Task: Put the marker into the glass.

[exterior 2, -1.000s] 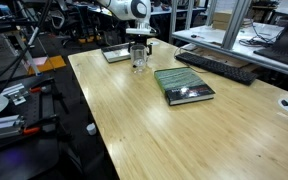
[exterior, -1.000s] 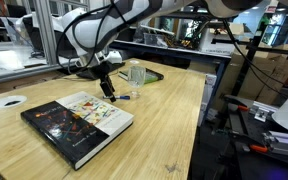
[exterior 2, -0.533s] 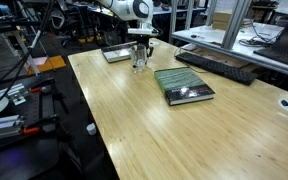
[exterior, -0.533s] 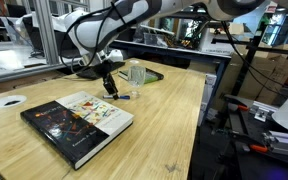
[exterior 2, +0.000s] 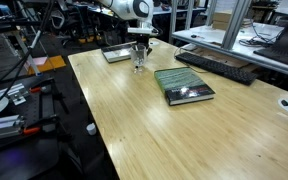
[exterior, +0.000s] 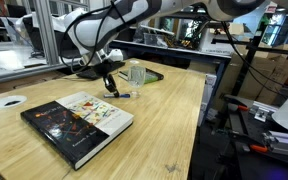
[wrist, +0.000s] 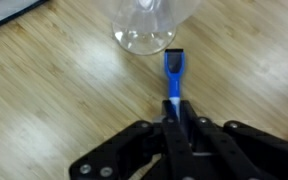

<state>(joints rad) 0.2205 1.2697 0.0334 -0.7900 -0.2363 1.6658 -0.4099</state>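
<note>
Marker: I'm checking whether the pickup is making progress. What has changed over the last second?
The gripper, open at first, came down slightly and shut on the marker. No release is visible. The glass and the book stayed where they were.

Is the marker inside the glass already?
No, in the wrist view the marker is outside the glass, with its blue end pointing toward the bottom of it.
</note>
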